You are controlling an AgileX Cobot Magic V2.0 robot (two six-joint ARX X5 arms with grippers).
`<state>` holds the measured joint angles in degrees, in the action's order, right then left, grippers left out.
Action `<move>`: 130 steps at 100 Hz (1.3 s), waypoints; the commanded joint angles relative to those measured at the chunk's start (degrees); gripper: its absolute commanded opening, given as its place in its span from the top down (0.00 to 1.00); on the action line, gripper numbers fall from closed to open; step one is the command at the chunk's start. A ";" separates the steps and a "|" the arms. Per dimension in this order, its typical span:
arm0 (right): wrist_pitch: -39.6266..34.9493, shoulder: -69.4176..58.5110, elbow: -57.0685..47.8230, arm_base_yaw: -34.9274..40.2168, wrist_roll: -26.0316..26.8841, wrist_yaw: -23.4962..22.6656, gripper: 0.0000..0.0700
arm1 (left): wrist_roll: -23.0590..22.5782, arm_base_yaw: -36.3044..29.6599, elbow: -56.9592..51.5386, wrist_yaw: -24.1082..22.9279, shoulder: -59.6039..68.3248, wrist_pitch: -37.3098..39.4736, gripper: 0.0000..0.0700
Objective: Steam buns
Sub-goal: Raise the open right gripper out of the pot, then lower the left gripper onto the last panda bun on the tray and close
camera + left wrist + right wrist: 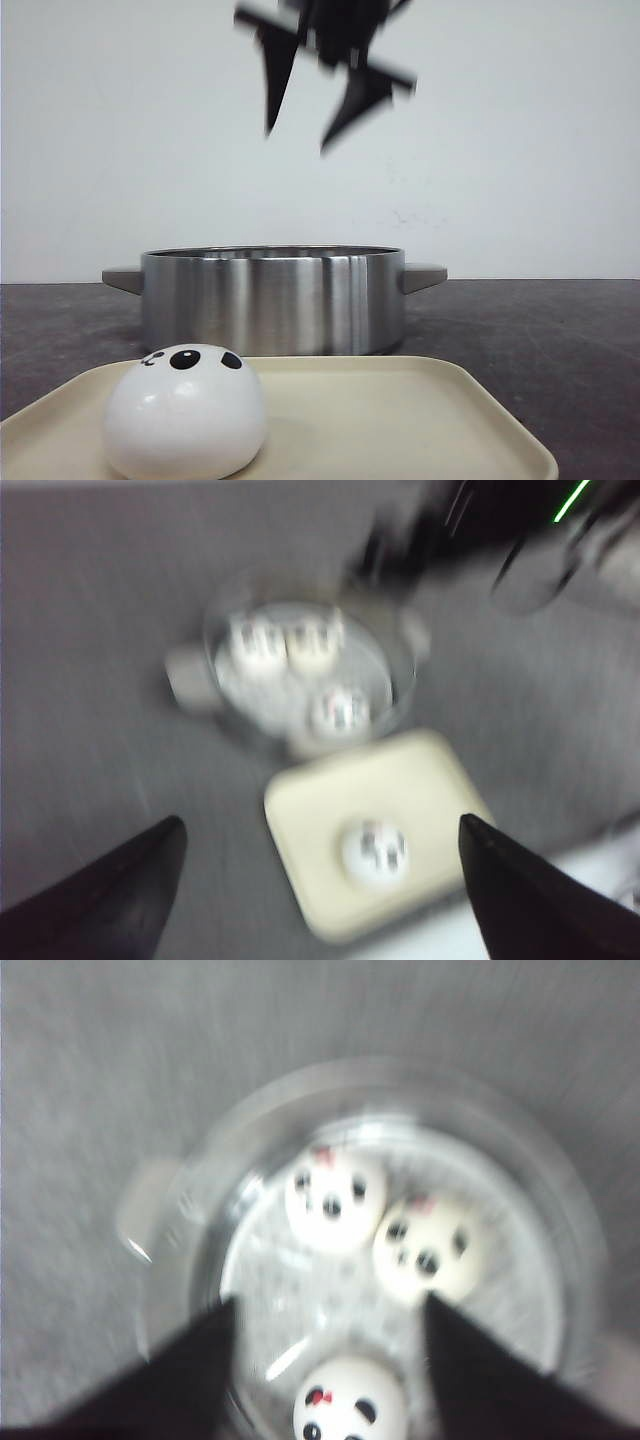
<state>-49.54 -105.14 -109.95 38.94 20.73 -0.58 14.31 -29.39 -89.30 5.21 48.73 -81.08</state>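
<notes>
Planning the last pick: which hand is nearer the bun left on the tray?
Probably the left hand: it hangs open high above the tray, the bun between its fingers in view. The right hand is open over the pot.

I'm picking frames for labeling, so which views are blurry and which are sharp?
Front view: bun, tray and pot sharp, only the gripper overhead smeared. Left wrist view: heavily motion-blurred throughout. Right wrist view: soft, panda faces still readable.

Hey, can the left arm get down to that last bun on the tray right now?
Probably yes. The left end effector is open with the bun sitting alone on the tray below it, nothing covering it. The right end effector is up above the pot, apparently out of the way.
</notes>
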 commanded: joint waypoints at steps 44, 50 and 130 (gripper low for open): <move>-4.33 31.15 -2.73 12.79 -12.31 20.33 0.98 | 6.86 -4.57 39.52 19.34 1.33 20.50 0.26; -6.16 32.48 -2.73 12.85 -11.93 21.59 0.98 | 6.97 -5.57 40.06 18.08 3.56 22.77 0.26; -13.20 34.10 -2.71 12.85 -10.23 26.49 0.98 | 10.64 -19.06 40.06 8.15 31.47 40.76 0.11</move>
<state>-63.22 -70.41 -111.66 51.16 9.87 25.69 24.82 -47.88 -48.47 14.11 78.24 -40.34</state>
